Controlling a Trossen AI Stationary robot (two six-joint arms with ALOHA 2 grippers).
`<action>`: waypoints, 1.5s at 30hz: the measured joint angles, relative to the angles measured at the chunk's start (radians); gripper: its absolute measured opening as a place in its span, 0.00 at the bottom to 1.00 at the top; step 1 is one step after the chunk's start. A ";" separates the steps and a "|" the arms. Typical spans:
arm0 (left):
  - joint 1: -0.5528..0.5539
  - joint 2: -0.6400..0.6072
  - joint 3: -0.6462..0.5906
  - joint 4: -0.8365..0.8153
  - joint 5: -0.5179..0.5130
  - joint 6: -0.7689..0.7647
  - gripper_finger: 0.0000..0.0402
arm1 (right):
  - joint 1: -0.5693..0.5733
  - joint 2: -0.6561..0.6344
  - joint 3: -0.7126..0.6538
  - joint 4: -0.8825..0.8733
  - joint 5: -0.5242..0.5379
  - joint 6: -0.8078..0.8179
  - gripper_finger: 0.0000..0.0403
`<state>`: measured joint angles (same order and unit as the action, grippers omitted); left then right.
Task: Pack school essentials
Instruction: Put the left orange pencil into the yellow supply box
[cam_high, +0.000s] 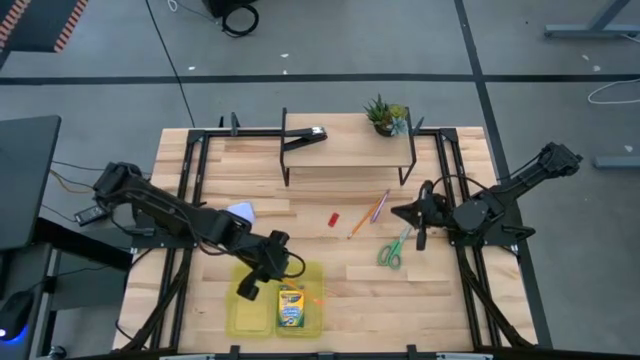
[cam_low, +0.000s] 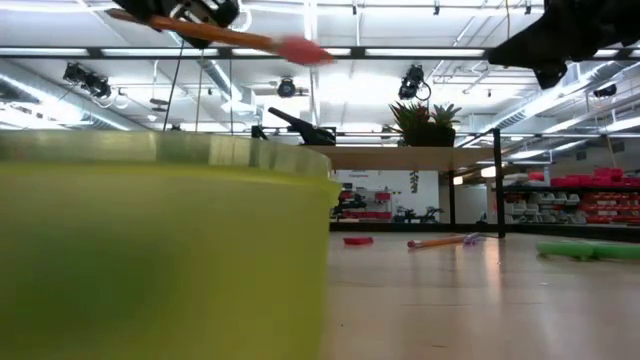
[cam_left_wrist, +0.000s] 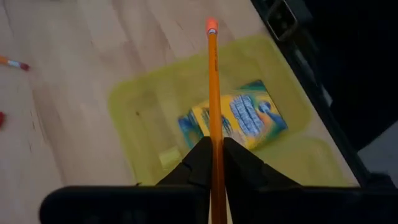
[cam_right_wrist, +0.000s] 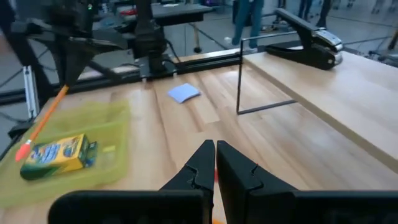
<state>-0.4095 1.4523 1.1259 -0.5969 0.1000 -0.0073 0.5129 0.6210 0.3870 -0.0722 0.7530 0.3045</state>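
Orange pencil (cam_left_wrist: 213, 93) pinched between the jaws of the left gripper (cam_high: 249, 288), held in the air over the yellow-green tray (cam_high: 313, 318), pink eraser end pointing away from the wrist, not touching anything below. Tray sits at the near edge of the counter (cam_high: 440, 290); inside it the crayon box (cam_high: 290, 307) lies flat in the right half, a small pale yellow piece (cam_left_wrist: 168, 158) beside it, exact kind unclear. Nothing between pencil and tray; in the left wrist view the pencil crosses directly above the crayon box. Outward: pale bluish-white block (cam_high: 240, 211) on the counter just behind the left arm. Mid-counter, short red piece (cam_high: 334, 219), then a second orange pencil (cam_high: 358, 226) and the pink-purple pencil (cam_high: 379, 207) lying crossed or touching, cannot tell which. Green-handled scissors (cam_high: 392, 250) flat on the counter just in front of the right gripper (cam_high: 420, 240), whose jaws are pressed together, holding nothing, hanging above the counter well apart from the tray. At the back a raised wooden shelf (cam_high: 345, 150) on thin black legs carries a black clip-like tool (cam_right_wrist: 308, 45) and a small potted plant (cam_high: 385, 116).
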 joint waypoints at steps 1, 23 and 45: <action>0.000 -0.009 0.000 0.000 0.010 0.009 0.09 | 0.000 0.001 0.000 0.002 0.010 0.016 0.06; 0.013 0.027 0.000 0.025 0.027 0.845 0.08 | 0.000 0.181 -0.002 0.031 0.219 0.171 0.06; 0.014 0.227 0.000 0.268 0.010 1.410 0.10 | 0.001 0.183 -0.002 0.063 0.196 0.208 0.06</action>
<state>-0.3958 1.6793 1.1255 -0.3291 0.1096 1.4023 0.5137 0.8040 0.3855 -0.0090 0.9493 0.5129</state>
